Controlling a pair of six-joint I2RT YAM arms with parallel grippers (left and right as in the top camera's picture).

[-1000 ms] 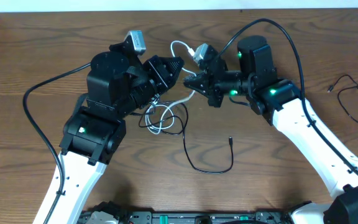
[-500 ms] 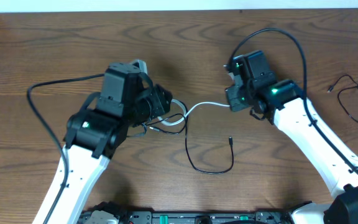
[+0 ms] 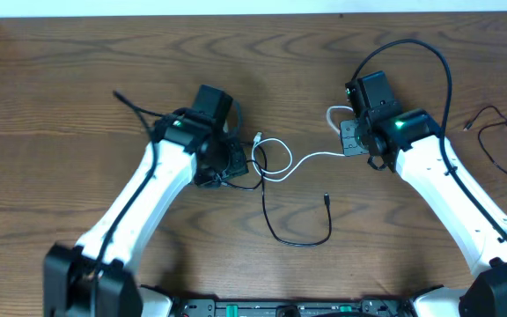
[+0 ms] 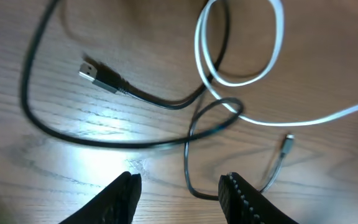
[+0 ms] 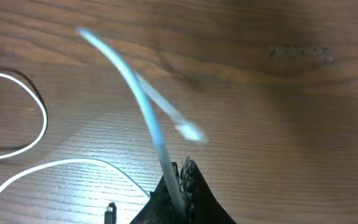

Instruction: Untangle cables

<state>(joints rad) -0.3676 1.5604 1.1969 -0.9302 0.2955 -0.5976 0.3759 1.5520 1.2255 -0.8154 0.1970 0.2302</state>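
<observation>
L arm [image 3: 139,202] runs up from the near edge and bends inward. Its wrist tips down, so the L hand [image 3: 221,167] points at the surface [image 3: 104,70] just left of centre. In the wrist view the L hand [image 4: 180,180] is spread, fingers [image 4: 122,198] apart w/ nothing gripped. The cables lie on the wood below and ahead of it.

R arm [image 3: 447,194] comes in from the near right corner and reaches toward the middle. The R hand [image 3: 352,141] sits well apart from the L one. In its own view the R hand [image 5: 180,177] is pressed together, pinching the white cable [image 5: 151,124], which rises blurred out of the fingertips.

White cable [image 3: 311,158] spans btwn the two hands. From the R pinch it sags left across the wood, then curls into a loop right beside the L hand. Black cable [image 3: 275,233] crosses that loop, drops toward the near edge, curves right and turns back up to a small plug [image 3: 326,200] lying free. In the L wrist view the white cable [image 4: 238,81] overlaps the black cable [image 4: 160,102], whose USB plug [image 4: 95,73] rests flat on the wood. Which one lies over which at the crossings can't be told.

Room: bare wood at far left, along the far edge, and btwn the small plug and the R arm. A thin dark cord [image 3: 500,123] lies by the right edge, beside the R arm, not touching it.
</observation>
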